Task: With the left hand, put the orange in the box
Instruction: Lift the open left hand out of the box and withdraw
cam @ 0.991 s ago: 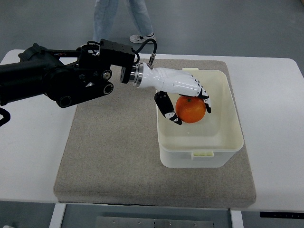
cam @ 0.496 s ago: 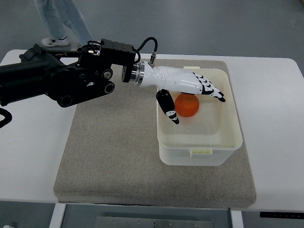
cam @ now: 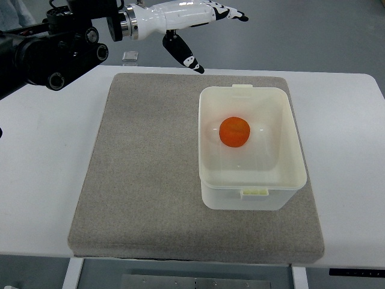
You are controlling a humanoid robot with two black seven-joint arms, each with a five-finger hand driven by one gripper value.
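Note:
An orange (cam: pixel 234 131) lies on the floor of the cream plastic box (cam: pixel 252 192), near its middle, with nothing touching it. The box stands on the right half of a grey felt mat (cam: pixel 144 180). My left hand (cam: pixel 207 30), white with black fingertips, is raised at the top of the picture, beyond the mat's far edge and well clear of the box. Its fingers (cam: pixel 231 12) are stretched out flat and the thumb (cam: pixel 183 55) hangs down, holding nothing. The black left arm (cam: pixel 48 51) enters from the upper left. No right arm shows.
The mat lies on a white table (cam: pixel 349 150) whose bare surface flanks it left and right. A small grey object (cam: pixel 129 56) sits at the table's far edge under the arm. Grey floor lies beyond the table.
The left hand opened and let the orange drop into the box, then lifted up and back to the left. The orange now rests alone. A person behind the table has walked left, almost out of view.

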